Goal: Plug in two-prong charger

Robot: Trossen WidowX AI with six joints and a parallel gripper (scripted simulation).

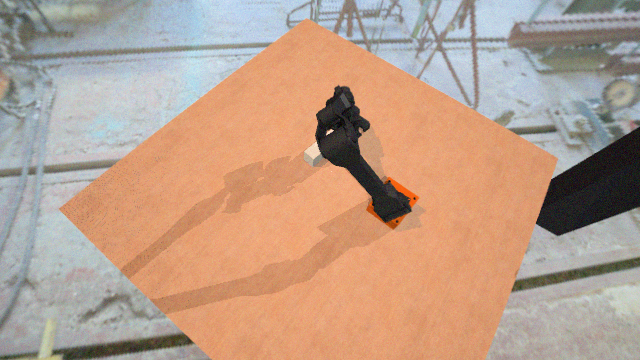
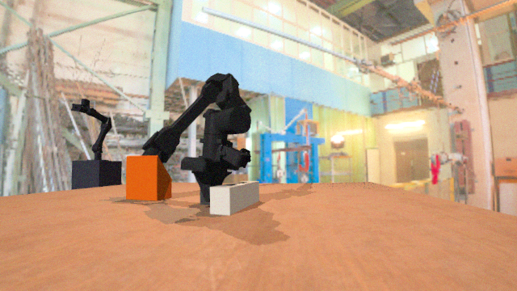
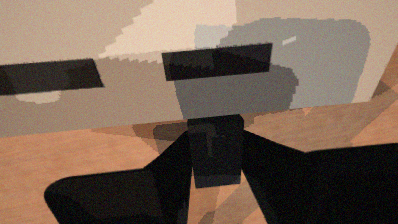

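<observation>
The pale grey power strip [image 1: 313, 154] [image 2: 234, 197] [image 3: 125, 107] lies on the orange table. In the wrist view its two outlets show as dark slots, the left outlet [image 3: 50, 75] and the right outlet [image 3: 217, 61]. My gripper [image 3: 210, 133] [image 1: 331, 134] is shut on the black charger [image 3: 215, 160]. The charger's front end butts against the strip's near edge, directly in line with the right outlet. Its prongs are hidden. In the exterior view the gripper reaches down behind the strip and the charger is hidden.
The arm stands on an orange base [image 1: 409, 196] [image 2: 145, 178] left of the strip in the exterior view. A black box [image 2: 96, 174] [image 1: 595, 185] with a second small arm stands off the table's far side. The table edge [image 1: 530, 240] runs to the right.
</observation>
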